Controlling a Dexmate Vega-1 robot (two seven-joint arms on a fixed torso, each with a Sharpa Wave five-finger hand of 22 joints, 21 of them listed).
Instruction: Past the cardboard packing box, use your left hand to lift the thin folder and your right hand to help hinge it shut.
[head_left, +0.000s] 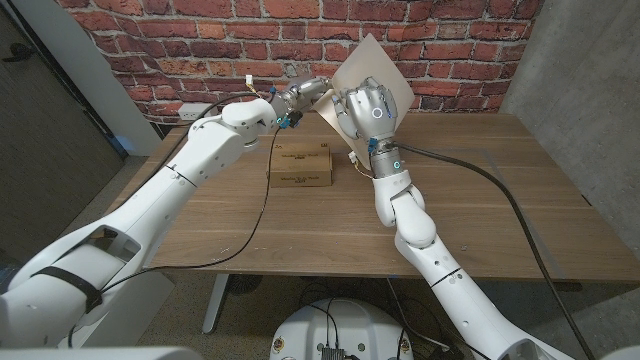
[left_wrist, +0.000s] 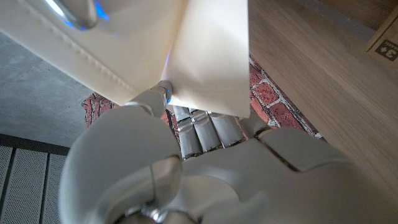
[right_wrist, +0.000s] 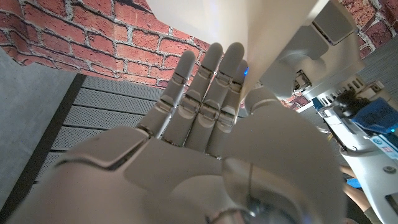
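Observation:
The thin cream folder (head_left: 378, 58) stands lifted off the table, beyond the cardboard packing box (head_left: 300, 165). My left hand (head_left: 300, 97) grips its lower left edge; in the left wrist view the fingers (left_wrist: 202, 127) reach up under the folder's two leaves (left_wrist: 208, 56), which stand apart at an angle. My right hand (head_left: 365, 110) is held up with its fingers straight against the near face of the folder. In the right wrist view that hand (right_wrist: 205, 143) points at the pale sheet (right_wrist: 249, 25), with my left hand (right_wrist: 317, 50) beside it.
The wooden table (head_left: 480, 210) stretches wide to the right and towards me. A brick wall (head_left: 200, 40) stands right behind the folder. Cables (head_left: 470, 170) trail from my right arm over the table. The box sits just in front of both hands.

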